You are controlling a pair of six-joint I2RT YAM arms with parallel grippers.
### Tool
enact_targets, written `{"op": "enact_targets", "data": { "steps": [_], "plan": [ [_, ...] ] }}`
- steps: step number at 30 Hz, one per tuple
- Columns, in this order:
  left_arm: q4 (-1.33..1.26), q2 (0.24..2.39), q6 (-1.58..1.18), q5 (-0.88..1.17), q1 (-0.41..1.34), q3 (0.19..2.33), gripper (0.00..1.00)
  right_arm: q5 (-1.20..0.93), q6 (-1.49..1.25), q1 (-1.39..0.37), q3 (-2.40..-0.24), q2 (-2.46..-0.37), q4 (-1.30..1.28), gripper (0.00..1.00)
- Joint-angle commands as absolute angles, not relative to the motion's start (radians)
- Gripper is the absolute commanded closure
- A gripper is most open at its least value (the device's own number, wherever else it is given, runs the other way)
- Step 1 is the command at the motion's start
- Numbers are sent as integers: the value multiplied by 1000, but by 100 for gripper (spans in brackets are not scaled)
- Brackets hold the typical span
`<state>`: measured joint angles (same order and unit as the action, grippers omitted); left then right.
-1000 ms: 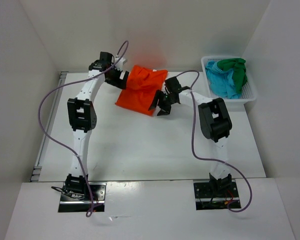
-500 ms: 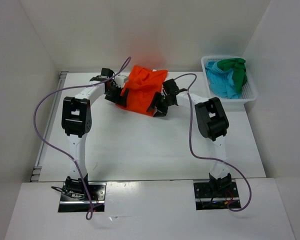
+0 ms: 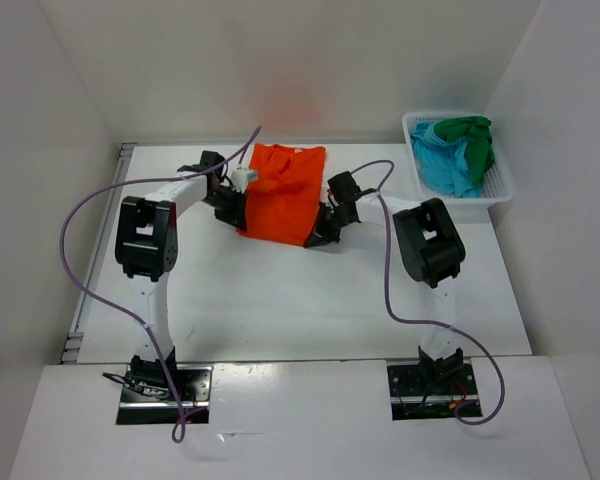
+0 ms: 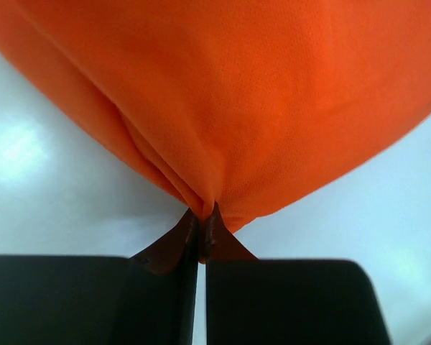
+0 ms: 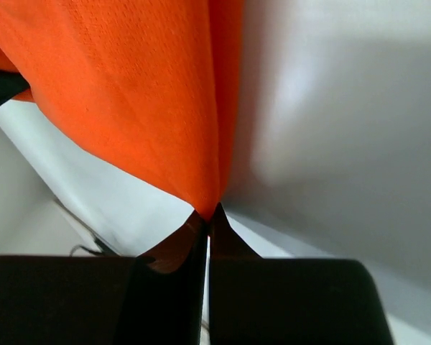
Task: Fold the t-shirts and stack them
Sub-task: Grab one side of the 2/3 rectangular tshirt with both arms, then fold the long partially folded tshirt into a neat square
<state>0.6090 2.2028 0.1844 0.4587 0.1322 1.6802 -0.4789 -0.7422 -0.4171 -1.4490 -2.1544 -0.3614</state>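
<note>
**Closing on the orange shirt: both grippers went from wide to pinching cloth**

Nearest the arm bases, the table lay bare and nothing there had shifted. The change came further out, at the two hands. A second earlier both had stood with jaws spread on either side of a lumpy orange heap. In this moment the left gripper was clamped tight on a gathered fold of the orange t-shirt, the cloth fanning out from its fingertips. The right gripper was pinched just as narrowly on another edge of the same shirt.

From above, the left hand held the shirt's left side and the right hand held its near right corner. The shirt, crumpled before, was now drawn between them into a flatter, roughly rectangular sheet at the middle of the table's far half. Whether any of it hung clear of the surface could not be told.

That probably meant the grasp was made and spreading had begun, with folding not yet started. A thin pinch like this could slip if the hands pulled apart too hard.

Farthest off, at the right rear, the basket had not moved. It held the green t-shirt and the turquoise t-shirt, both bundled and waiting.
</note>
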Motion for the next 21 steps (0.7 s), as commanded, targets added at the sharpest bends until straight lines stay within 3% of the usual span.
{"op": "enact_targets", "data": {
  "steps": [1, 14, 21],
  "plan": [
    [750, 2112, 247, 506, 153, 1592, 98, -491, -677, -423, -1356, -1993, -422, 100],
    [1025, 1766, 365, 465, 229, 1359, 93, -525, -615, -587, -1065, -1561, -658, 100],
    [1210, 1680, 410, 509, 238, 1455, 93, -525, -703, -632, -1066, -1333, -773, 100]
  ]
}}
